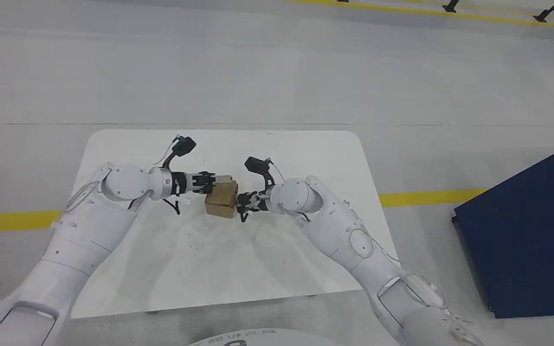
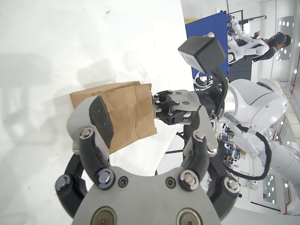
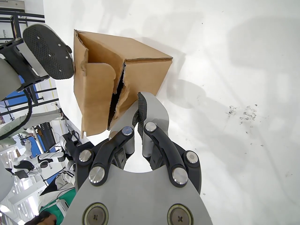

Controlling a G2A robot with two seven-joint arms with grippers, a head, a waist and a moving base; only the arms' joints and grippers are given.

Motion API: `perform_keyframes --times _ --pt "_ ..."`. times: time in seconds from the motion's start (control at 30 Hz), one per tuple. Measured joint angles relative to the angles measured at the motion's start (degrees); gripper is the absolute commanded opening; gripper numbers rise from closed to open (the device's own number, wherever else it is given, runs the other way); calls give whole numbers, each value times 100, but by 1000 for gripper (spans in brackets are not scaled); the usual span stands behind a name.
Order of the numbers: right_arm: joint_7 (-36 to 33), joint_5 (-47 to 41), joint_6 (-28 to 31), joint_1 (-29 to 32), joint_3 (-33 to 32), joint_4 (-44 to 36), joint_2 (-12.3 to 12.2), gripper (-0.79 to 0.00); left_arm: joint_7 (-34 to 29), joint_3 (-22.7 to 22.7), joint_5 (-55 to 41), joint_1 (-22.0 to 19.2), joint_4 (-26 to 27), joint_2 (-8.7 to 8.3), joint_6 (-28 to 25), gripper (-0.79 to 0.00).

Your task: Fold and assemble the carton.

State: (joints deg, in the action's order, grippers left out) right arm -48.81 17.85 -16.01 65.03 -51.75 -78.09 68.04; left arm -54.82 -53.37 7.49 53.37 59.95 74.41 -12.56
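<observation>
The carton (image 1: 222, 199) sits near the middle of the table (image 1: 294, 164), with an arm closing on it from each side. It is a small brown cardboard box, already creased across its walls and ragged along one edge. At the end facing the right arm, a rounded flap (image 3: 98, 90) is only half tucked, and a dark gap shows beside it.

The left gripper (image 1: 201, 182) is at the carton's left end with its fingers wide apart. One ribbed pad (image 3: 46, 50) rests against the box's edge, and the other finger stands clear of it. The right gripper (image 1: 246, 204) meets the right end with its fingers drawn together, tips against the torn corner. I cannot tell whether they are nipping a bit of card or just pushing.

To my eye this box weighs next to nothing and would skate across the smooth tabletop at any one-sided shove, so it needs bracing from the opposite side. The card looks thin and soft and has already buckled in places. It would fold wherever it is squeezed, not only on its score lines.

I'd take hold across the flat walls close to a corner, where the box is stiffest. The flap should be pressed at its middle rather than at the frayed edge, which looks ready to tear further.
</observation>
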Motion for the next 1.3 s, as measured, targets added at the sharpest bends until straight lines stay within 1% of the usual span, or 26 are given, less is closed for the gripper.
perform_keyframes --times 0.3,0.4,0.53,0.63,0.7,0.77,0.8,0.93,1.0,1.03,1.07,1.1,1.23,1.3 --pt "93 -111 68 90 -184 -35 -29 -785 277 39 207 -79 -111 2 -75 0" --pt "97 -104 98 140 -237 -79 -46 -785 387 -104 239 -33 -36 -49 -146 0" --pt "84 -100 114 192 -298 -130 -65 -785 418 -364 355 112 39 -160 -93 0" --pt "86 -106 123 227 -339 -160 -76 -785 446 -512 435 238 -13 -228 -11 -3" --pt "83 -106 130 246 -359 -179 -83 -785 491 -547 488 288 -79 -249 18 -22" --pt "77 -95 140 263 -371 -201 -88 -785 481 -523 500 305 -130 -250 -23 -58" --pt "70 -87 143 267 -370 -208 -89 -785 452 -491 519 297 -140 -246 -55 -62" --pt "28 -69 122 247 -330 -208 -81 -785 459 -219 805 184 -200 -188 -187 -37" --pt "-20 -110 147 224 -313 -184 -73 -659 493 -84 902 121 -254 -151 -226 -12" --pt "-60 -179 184 208 -317 -145 -68 -628 521 -4 946 77 -296 -125 -247 0" --pt "-78 -246 205 194 -330 -94 -64 -566 543 45 953 47 -332 -106 -259 0" --pt "-83 -321 222 180 -346 -33 -59 -542 559 83 946 18 -367 -89 -271 0" --pt "-46 -741 551 195 -444 214 -41 -533 576 182 893 -99 -525 -38 -351 -6" --pt "18 -907 716 237 -520 306 -45 -542 570 212 881 -135 -586 -24 -388 -9"
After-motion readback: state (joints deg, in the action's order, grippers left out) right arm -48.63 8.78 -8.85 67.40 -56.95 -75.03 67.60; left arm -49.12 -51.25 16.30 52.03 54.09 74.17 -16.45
